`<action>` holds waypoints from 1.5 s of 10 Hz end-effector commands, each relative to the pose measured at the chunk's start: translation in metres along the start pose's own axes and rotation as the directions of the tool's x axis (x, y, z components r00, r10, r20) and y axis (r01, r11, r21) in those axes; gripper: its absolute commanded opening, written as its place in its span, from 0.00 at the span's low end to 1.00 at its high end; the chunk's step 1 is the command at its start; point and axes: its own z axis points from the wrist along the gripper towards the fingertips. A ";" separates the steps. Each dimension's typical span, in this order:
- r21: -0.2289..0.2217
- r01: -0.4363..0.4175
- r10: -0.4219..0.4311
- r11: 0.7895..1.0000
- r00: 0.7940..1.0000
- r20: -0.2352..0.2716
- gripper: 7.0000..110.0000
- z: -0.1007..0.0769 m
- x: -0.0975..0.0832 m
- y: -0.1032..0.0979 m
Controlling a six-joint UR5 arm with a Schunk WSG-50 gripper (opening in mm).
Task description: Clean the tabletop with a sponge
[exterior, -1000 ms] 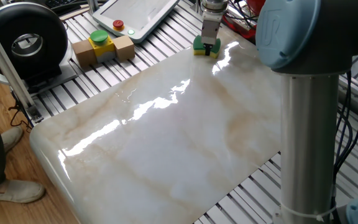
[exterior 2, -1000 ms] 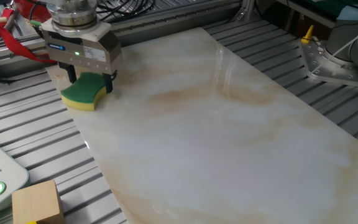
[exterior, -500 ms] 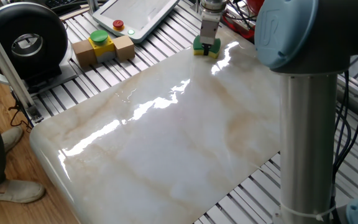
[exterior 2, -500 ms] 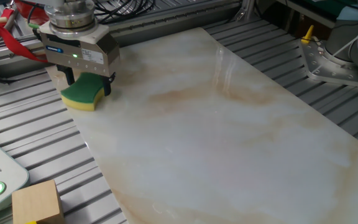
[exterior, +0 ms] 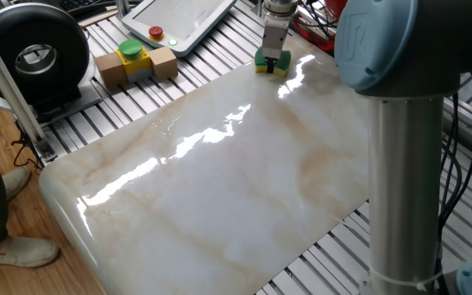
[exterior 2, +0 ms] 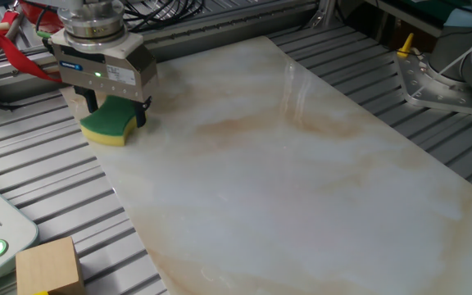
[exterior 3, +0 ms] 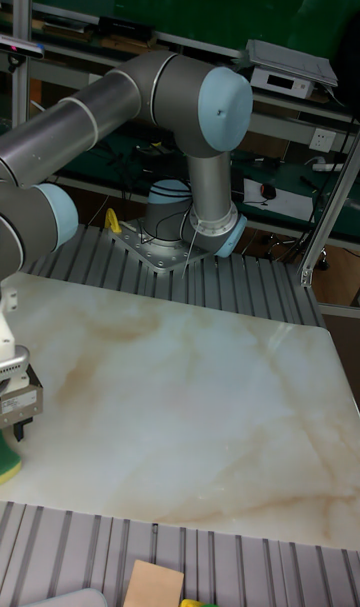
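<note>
Though the tall fixed view crops most of it, we see the gripper (exterior 2: 116, 112) open around the sponge (exterior 2: 109, 120) at a corner of the tabletop (exterior 2: 301, 180), a fingertip showing in front of the foam.

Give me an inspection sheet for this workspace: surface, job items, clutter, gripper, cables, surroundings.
Surface: tabletop glossy, no debris seen.
Job's things: sponge at a tabletop corner, green side up.
Clutter: button on wooden blocks and a tablet on the slats, off the slab.
Gripper: gripper open around sponge, fingers flanking it.
Cables: red and black bundle behind the gripper.
Surroundings: black fan, a person's shoes.
</note>
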 end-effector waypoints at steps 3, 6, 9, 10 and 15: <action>-0.007 -0.018 0.018 1.000 1.000 0.010 0.57 0.001 -0.001 0.001; -0.008 -0.029 0.029 1.000 0.999 0.017 0.57 0.001 -0.003 0.002; -0.006 -0.058 0.058 0.998 0.998 0.015 0.57 0.002 -0.003 0.002; 0.004 -0.075 0.075 0.997 0.997 0.009 0.36 0.002 -0.002 0.000; 0.029 -0.128 0.128 0.991 0.992 0.008 0.00 -0.003 -0.003 0.000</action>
